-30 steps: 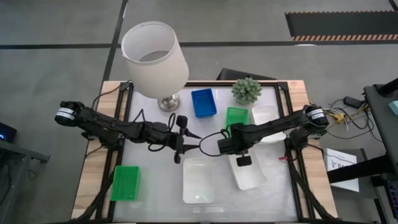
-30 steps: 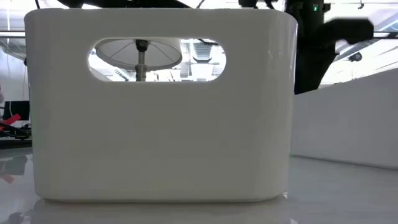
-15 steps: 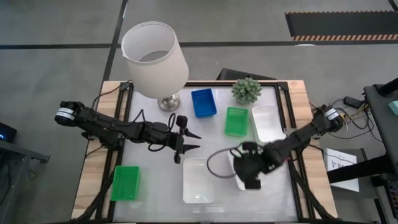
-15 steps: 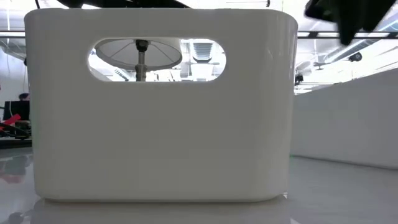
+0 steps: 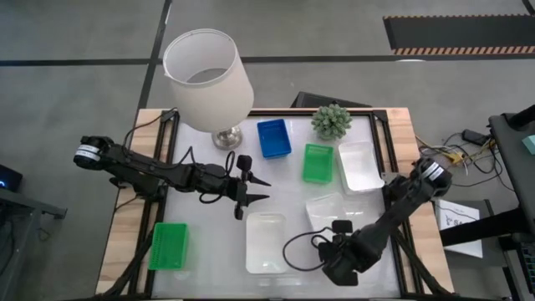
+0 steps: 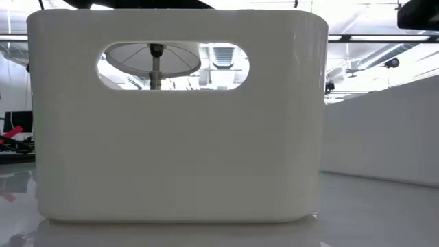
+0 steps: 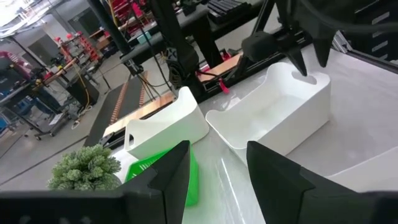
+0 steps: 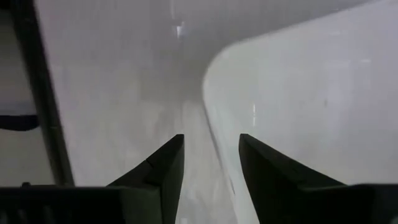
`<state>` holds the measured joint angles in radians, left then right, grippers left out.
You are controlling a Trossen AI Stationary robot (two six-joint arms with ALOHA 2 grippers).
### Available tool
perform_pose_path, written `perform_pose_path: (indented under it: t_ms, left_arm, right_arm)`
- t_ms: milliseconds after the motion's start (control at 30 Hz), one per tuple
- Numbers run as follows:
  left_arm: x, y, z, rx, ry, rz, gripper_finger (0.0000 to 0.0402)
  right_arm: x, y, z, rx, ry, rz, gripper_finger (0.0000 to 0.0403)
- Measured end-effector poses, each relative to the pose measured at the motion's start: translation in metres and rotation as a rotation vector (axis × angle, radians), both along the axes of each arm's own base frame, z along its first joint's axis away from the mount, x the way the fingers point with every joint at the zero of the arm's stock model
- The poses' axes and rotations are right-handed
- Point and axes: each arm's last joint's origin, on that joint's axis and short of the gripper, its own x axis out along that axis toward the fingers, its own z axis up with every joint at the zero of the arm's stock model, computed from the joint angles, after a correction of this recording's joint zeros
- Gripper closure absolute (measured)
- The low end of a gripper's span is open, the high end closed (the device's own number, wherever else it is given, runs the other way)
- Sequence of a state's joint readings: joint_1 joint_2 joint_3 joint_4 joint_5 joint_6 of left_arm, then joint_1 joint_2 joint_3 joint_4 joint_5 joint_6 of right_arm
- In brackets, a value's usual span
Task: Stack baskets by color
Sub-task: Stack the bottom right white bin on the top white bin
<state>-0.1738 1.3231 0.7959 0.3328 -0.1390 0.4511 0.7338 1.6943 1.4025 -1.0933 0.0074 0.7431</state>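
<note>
Three white baskets lie flat on the table: one at the near middle point(image 5: 266, 242), one right of centre point(image 5: 326, 209), one at the right point(image 5: 359, 165). Two green baskets point(image 5: 318, 163) point(image 5: 169, 245) and a blue one point(image 5: 273, 138) also rest on their bottoms. My right gripper point(image 5: 337, 261) hangs open near the near edge, pointing down; in its wrist view point(image 8: 210, 167) a white basket's rounded corner point(image 8: 298, 93) lies below the fingers, apart from them. My left gripper point(image 5: 266, 189) waits open and level over the table's middle.
A white lampshade on a metal foot point(image 5: 209, 79) stands at the far left and a small potted plant point(image 5: 332, 121) at the far middle. One white basket point(image 6: 178, 123) fills the low view. Black frame rails run along both table sides.
My right arm has swung from over the table's middle toward the near edge, passing over the white basket right of centre, whose near part is now hidden under my right gripper. The wrist has turned as it went.
</note>
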Motion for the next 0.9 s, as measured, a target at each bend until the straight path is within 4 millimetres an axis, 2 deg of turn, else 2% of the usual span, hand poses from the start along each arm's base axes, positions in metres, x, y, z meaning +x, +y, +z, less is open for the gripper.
perform_pose_path:
  t_ms: [200, 400, 567, 700, 900]
  left_arm:
    - [0.0, 0.0, 0.0, -0.002, 0.0, 0.0, 0.0258]
    - [0.0, 0.0, 0.0, -0.003, 0.001, 0.001, 0.0258]
    - [0.0, 0.0, 0.0, -0.002, 0.001, 0.001, 0.0258]
    - [0.0, 0.0, -0.001, -0.002, 0.003, 0.001, 0.0258]
    - [0.0, 0.0, -0.001, -0.001, 0.004, 0.001, 0.0258]
  right_arm:
    - [0.003, 0.002, -0.016, -0.053, 0.024, 0.059, 0.0286]
    - [0.003, 0.002, -0.015, -0.053, 0.02, 0.118, 0.038]
    - [0.004, 0.002, -0.009, -0.043, 0.006, 0.12, 0.0393]
    - [0.006, 0.004, 0.008, -0.043, 0.006, 0.117, 0.0394]
    - [0.003, -0.002, 0.052, -0.137, 0.011, 0.092, 0.0394]
